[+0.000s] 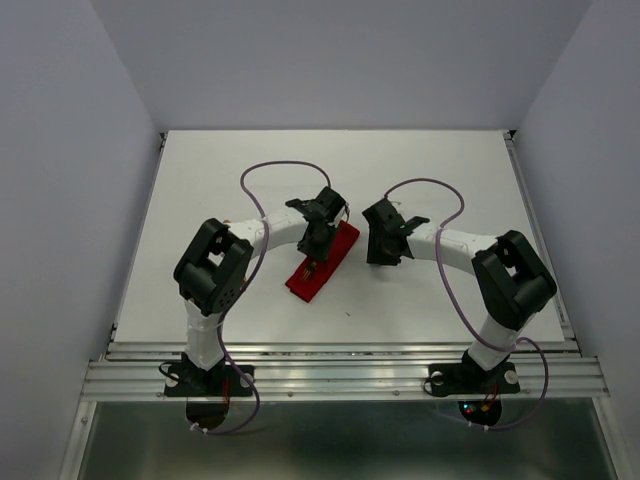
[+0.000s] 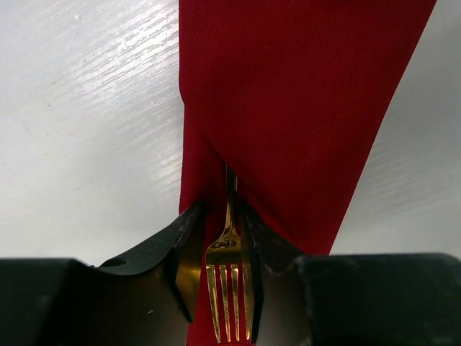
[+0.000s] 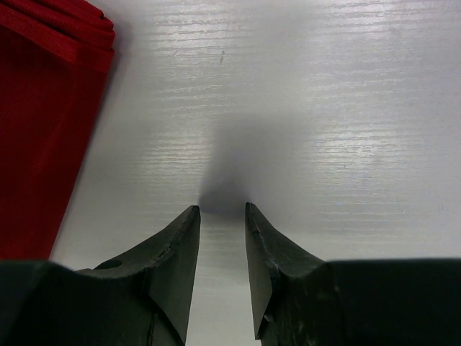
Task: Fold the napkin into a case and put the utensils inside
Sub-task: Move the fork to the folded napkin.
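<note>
The red napkin (image 1: 322, 262) lies folded into a narrow case in the middle of the table, running diagonally. My left gripper (image 1: 316, 243) hangs over its middle. In the left wrist view the case (image 2: 288, 94) runs from top to bottom. A gold fork (image 2: 229, 288) lies on the cloth with its tines toward the camera, and its handle disappears under a diagonal fold. My left gripper (image 2: 220, 209) is closing on the fork's head, one jaw on each side. To the right of the case, my right gripper (image 1: 383, 246) stands open over bare table (image 3: 221, 207); the napkin's edge (image 3: 43, 130) shows at its left.
The white table (image 1: 450, 180) has a metal rail along its near edge (image 1: 340, 375). Purple cables loop above both arms. Grey walls close in the back and both sides.
</note>
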Robot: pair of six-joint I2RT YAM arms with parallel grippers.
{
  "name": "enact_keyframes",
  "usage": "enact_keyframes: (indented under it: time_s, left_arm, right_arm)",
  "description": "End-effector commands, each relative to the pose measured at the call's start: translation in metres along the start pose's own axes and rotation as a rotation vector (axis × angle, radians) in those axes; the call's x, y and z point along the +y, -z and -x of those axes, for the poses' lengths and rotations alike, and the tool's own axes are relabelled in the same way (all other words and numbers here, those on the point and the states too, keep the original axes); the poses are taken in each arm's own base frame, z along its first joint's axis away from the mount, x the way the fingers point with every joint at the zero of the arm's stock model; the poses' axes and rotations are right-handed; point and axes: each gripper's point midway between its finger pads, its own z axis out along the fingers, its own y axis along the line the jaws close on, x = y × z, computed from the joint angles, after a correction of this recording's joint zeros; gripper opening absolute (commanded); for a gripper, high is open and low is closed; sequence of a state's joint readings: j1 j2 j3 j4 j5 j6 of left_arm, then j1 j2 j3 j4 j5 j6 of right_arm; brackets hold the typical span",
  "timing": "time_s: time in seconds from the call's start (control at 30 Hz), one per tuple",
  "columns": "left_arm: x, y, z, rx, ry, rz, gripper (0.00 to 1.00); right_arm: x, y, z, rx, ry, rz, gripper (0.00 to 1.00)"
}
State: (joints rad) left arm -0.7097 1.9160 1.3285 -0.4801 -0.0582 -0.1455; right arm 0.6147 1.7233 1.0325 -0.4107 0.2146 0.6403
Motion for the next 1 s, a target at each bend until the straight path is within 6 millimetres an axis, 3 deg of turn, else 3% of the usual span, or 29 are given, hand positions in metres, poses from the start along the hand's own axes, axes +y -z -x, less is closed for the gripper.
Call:
enact_keyframes:
  time_s: [0.0, 0.47, 0.97]
  left_arm:
    - [-0.001, 0.006, 0.015, -0.032, -0.023, -0.004, 0.35]
    - [0.004, 0.01, 0.019, -0.02, -0.052, 0.019, 0.13]
    - [0.009, 0.01, 0.018, -0.019, -0.08, 0.047, 0.12]
  right_arm:
    - [0.003, 0.003, 0.012, -0.045, -0.007, 0.007, 0.38]
    - [0.005, -0.001, 0.014, -0.044, 0.005, 0.006, 0.38]
    - [0.006, 0.0, 0.012, -0.036, 0.007, 0.015, 0.38]
